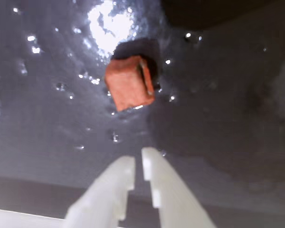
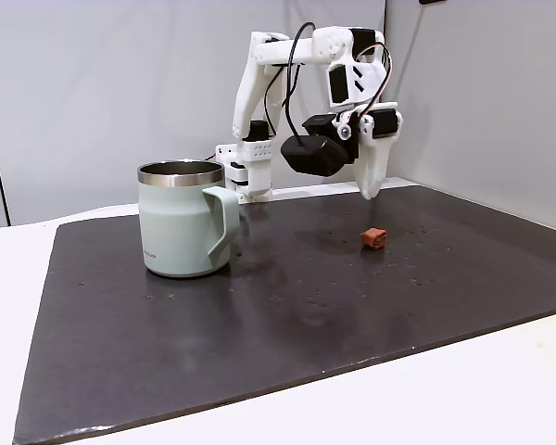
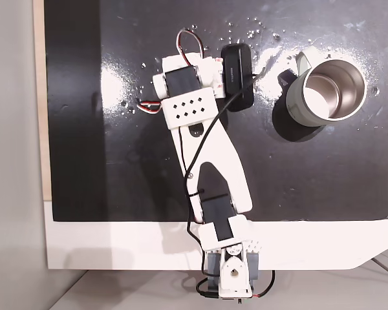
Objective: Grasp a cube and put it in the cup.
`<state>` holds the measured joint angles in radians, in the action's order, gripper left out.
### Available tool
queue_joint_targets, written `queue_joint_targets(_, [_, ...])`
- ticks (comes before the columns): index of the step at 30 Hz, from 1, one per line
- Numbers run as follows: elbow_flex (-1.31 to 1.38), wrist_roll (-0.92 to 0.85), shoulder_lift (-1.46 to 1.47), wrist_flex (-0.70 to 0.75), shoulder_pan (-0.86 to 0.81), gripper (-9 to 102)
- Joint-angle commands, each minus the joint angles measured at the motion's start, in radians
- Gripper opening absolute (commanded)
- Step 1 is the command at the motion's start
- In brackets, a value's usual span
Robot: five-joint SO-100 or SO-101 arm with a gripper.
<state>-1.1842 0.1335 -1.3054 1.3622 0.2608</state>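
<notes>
The cube (image 1: pixel 129 83) is a small terracotta block lying on the glossy black mat, ahead of my fingertips in the wrist view. In a fixed view the cube (image 2: pixel 374 238) sits on the right part of the mat, far from the cup. My gripper (image 1: pixel 138 162) is shut, with only a thin slit between its white fingers and nothing held. Seen from the side, the gripper (image 2: pixel 368 192) points straight down and hovers above the mat, just behind and above the cube. The sage-green cup (image 2: pixel 171 232) stands upright at the left, handle towards the cube. From above, the cup (image 3: pixel 295 108) shows its steel interior and the arm hides the cube.
A black mat (image 2: pixel 287 315) covers most of a white table (image 2: pixel 463 389). The arm's base (image 2: pixel 246 167) stands at the mat's far edge. A black camera housing (image 2: pixel 315 155) hangs off the wrist. Grey walls close in behind and on the right.
</notes>
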Motion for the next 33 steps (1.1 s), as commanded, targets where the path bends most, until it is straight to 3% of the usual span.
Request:
queue_joint_targets(1, [0.12, -0.014, 0.025, 0.034, -0.002, 0])
queue_joint_targets(13, [0.23, -0.02, 0.127, 0.097, 0.014, 0])
queue_joint_targets(18, [0.235, -0.015, 0.14, 0.109, 0.011, 16])
queue_joint_targets(23, [0.235, -0.014, 0.144, 0.117, 0.006, 24])
queue_joint_targets(33, [0.235, -0.017, 0.173, 0.124, -0.012, 26])
